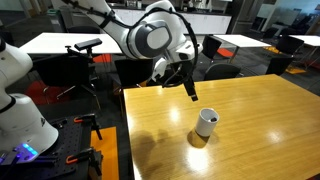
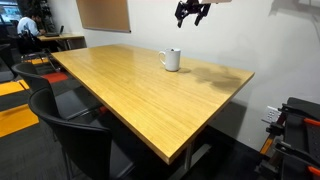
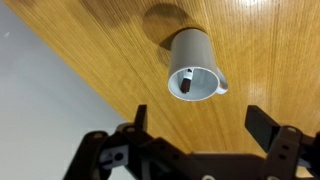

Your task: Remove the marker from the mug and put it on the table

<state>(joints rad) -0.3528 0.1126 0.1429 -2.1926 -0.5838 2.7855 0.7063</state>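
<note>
A small white mug stands upright on the glossy yellow-brown table; it also shows in an exterior view and in the wrist view. The dark marker stands inside the mug; only its top shows in the wrist view. My gripper hangs well above the mug, also seen high up in an exterior view. In the wrist view its two fingers are spread wide and hold nothing.
Black chairs stand at the table's near side. White-topped tables with black chairs stand behind. The table edge runs close beside the mug, with a pale wall beyond.
</note>
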